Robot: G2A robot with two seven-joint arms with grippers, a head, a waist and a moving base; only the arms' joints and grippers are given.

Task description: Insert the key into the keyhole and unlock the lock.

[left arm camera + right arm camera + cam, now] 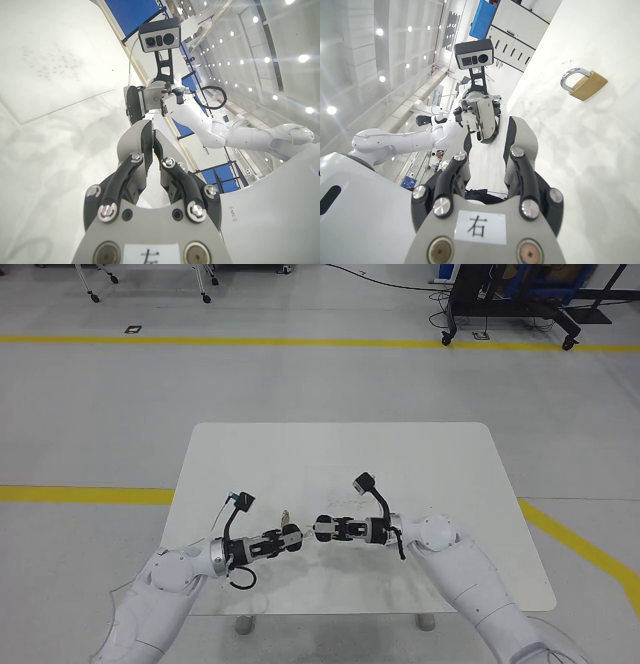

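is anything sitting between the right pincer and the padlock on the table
Nothing visible does. The padlock lies alone on the bare table, off to one side of the open right pincer. The left pincer hangs right at the right one's fingertips, beside that path rather than across it.

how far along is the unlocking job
Only the key looks picked up: the lock lies flat on the table, held by neither gripper, its shackle apparently closed. In hand: the left gripper is shut and the right gripper open, facing each other beside the lock. Left: inserting the key and turning it.
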